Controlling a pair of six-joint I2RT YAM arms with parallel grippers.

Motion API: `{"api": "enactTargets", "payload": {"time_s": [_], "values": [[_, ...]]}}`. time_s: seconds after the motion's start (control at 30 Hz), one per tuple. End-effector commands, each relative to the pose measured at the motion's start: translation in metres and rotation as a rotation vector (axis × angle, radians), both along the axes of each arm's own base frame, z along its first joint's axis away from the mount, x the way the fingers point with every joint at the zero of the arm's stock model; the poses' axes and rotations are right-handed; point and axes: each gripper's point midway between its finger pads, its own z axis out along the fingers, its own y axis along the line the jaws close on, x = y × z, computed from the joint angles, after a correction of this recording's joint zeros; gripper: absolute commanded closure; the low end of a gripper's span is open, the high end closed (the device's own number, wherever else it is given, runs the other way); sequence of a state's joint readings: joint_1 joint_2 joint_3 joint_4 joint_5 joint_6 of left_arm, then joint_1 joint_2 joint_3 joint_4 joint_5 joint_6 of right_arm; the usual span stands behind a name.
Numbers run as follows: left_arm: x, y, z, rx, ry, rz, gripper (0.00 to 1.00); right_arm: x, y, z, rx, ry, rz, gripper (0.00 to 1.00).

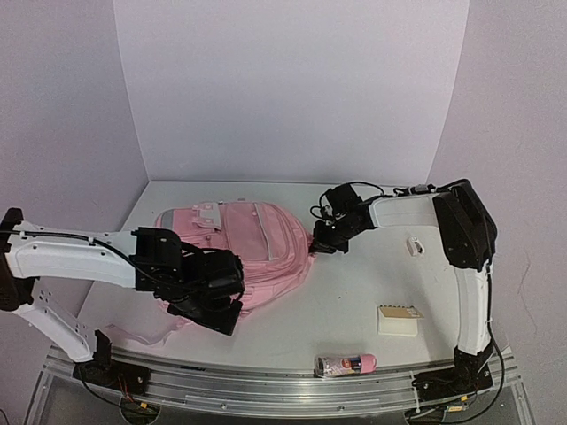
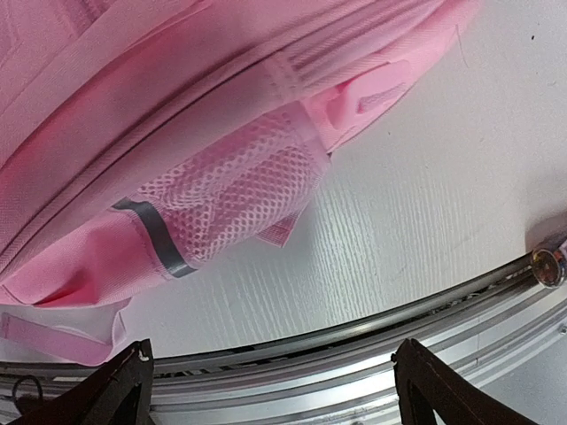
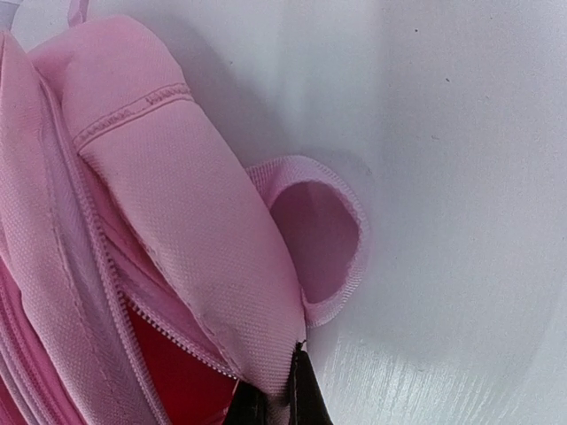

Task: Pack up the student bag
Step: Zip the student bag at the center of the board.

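Table: white top (image 1: 337,292), pale walls behind, metal rail (image 1: 266,379) along near edge.
Left arm: white forearm (image 1: 71,257) runs in from the left edge, roughly level, with the wrist dipped over the bag's near-left corner.
Left gripper: (image 2: 275,394) spread wide, nothing between the fingers, hanging over the rail next to the mesh side pocket (image 2: 230,199).
Student bag: (image 1: 257,243) lies flat, left of centre, between the two grippers.
Right gripper: (image 3: 285,394) pressed together, pinching a pink fabric flap at the bag's right end (next to the carry loop (image 3: 332,239)).
Right arm: (image 1: 469,283) upright from the near-right base, elbow high, forearm reaching left, wrist tipped down.
Right side: small white piece (image 1: 413,245); cream block (image 1: 399,320); pink tube (image 1: 345,364) lying by the rail.
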State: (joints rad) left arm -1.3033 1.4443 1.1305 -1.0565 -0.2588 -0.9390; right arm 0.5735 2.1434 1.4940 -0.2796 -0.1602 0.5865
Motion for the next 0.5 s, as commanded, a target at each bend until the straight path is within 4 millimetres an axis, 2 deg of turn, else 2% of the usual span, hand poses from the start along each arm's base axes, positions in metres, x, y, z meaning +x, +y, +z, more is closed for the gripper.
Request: {"api": "enactTargets", "payload": {"time_s": [0.0,0.13,0.47], "values": [[0.008,0.01,0.007,0.298,-0.139,-0.026,0.07,0.024,-0.013,0.023,0.002,-0.043,-0.022,1.0],[0.007,0.016,-0.023,0.527,-0.132,-0.087,0.1,0.022,-0.017,0.034,0.003,-0.059,-0.006,1.0],[0.018,0.03,-0.035,0.654,-0.227,-0.073,0.2,0.02,-0.022,0.02,-0.003,-0.017,-0.002,1.0]]}}
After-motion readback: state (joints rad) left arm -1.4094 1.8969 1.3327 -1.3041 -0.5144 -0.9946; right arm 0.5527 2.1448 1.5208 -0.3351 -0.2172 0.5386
